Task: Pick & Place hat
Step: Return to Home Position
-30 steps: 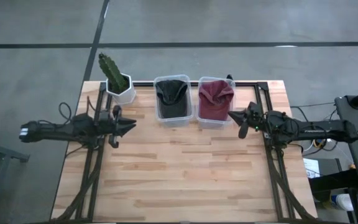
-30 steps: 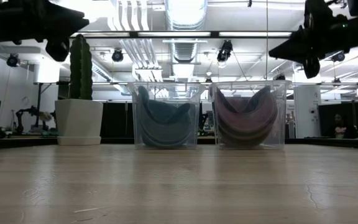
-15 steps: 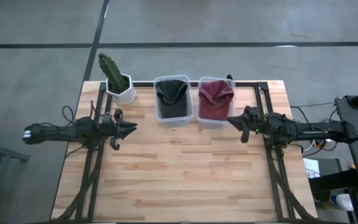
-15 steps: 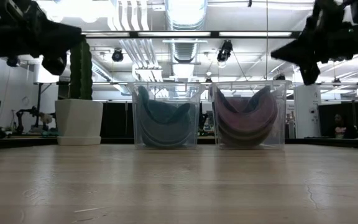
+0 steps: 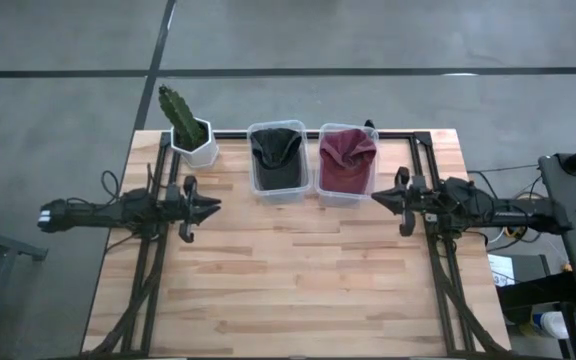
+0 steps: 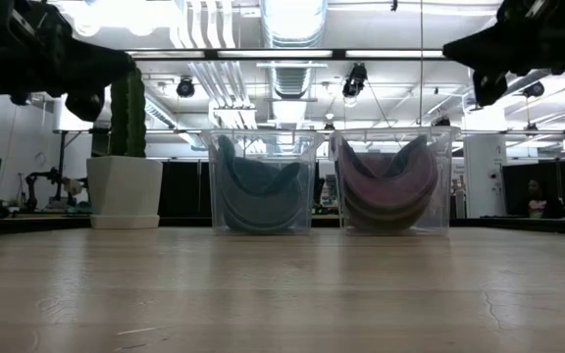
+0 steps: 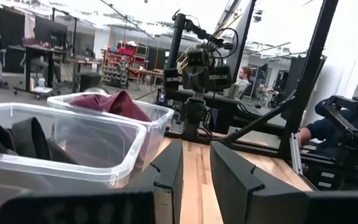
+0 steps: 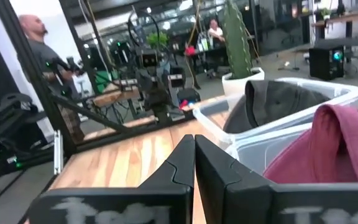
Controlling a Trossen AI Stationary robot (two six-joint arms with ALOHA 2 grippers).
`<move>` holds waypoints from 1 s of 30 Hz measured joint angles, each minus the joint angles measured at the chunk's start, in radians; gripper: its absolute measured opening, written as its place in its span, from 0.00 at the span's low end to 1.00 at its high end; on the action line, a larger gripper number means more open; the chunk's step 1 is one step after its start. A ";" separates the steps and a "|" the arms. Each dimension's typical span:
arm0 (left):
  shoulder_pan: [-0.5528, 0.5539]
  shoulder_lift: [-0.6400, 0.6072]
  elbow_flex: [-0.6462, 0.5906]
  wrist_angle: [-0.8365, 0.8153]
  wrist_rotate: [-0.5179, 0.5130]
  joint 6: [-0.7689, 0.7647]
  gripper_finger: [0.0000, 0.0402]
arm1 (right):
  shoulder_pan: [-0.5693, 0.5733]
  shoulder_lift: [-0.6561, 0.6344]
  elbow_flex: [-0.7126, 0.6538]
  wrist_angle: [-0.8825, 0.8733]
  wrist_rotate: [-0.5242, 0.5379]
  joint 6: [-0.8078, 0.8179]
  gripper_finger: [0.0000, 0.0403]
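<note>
Several pink caps [image 5: 346, 158], long axis front-to-back, in right bin [image 5: 346, 199]

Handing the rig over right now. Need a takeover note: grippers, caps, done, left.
Left gripper: slightly open, empty, raised over the left side of the table.
Right gripper: shut, empty, raised at the right side, near the right bin.
Pink caps sit in the right bin; dark caps in the left bin.
Done: no cap shows loose on the table.
Left: likely only parking both arms at home.
</note>
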 joint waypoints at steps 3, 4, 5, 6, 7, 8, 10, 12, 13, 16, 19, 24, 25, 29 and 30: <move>0.000 -0.013 0.000 0.000 0.003 0.031 0.18 | 0.000 -0.074 -0.015 -0.011 -0.001 -0.017 0.02; 0.000 -0.017 0.000 -0.001 0.005 0.040 0.18 | 0.000 -0.097 -0.018 -0.016 -0.004 -0.024 0.02; 0.000 -0.021 0.000 -0.004 0.009 0.044 0.18 | 0.000 -0.120 -0.021 -0.024 -0.006 -0.031 0.02; 0.000 -0.024 0.000 -0.009 0.011 0.044 0.18 | 0.000 -0.140 -0.023 -0.039 -0.008 -0.032 0.02; 0.000 -0.026 0.001 -0.017 0.014 0.043 0.18 | 0.000 -0.158 -0.025 -0.059 -0.008 -0.031 0.02; 0.000 -0.027 0.001 -0.027 0.017 0.043 0.18 | 0.000 -0.173 -0.026 -0.081 -0.008 -0.023 0.02; 0.000 -0.027 0.000 -0.045 0.018 0.040 0.18 | 0.000 -0.194 -0.026 -0.120 -0.008 -0.009 0.02; 0.000 -0.028 -0.008 -0.035 0.019 0.040 0.18 | 0.000 -0.205 -0.030 -0.141 -0.008 -0.005 0.02; 0.000 -0.028 -0.015 -0.029 0.019 0.041 0.18 | 0.000 -0.206 -0.032 -0.145 -0.008 -0.009 0.02; 0.000 -0.029 -0.016 -0.026 0.019 0.060 0.18 | 0.000 -0.203 -0.042 -0.146 -0.008 -0.025 0.02; 0.000 -0.029 -0.017 -0.025 0.019 0.081 0.18 | 0.000 -0.205 -0.062 -0.138 -0.008 -0.030 0.02; 0.000 -0.029 -0.017 -0.022 0.019 0.087 0.18 | 0.000 -0.221 -0.145 -0.040 -0.033 -0.020 0.02; 0.000 -0.029 -0.017 -0.022 0.019 0.087 0.18 | 0.000 -0.225 -0.169 -0.004 -0.051 -0.020 0.02; 0.000 -0.029 -0.018 -0.022 0.018 0.088 0.18 | 0.000 -0.238 -0.196 0.008 -0.085 0.003 0.02; 0.000 -0.029 -0.018 -0.024 0.019 0.089 0.18 | 0.000 -0.238 -0.196 0.007 -0.085 0.006 0.02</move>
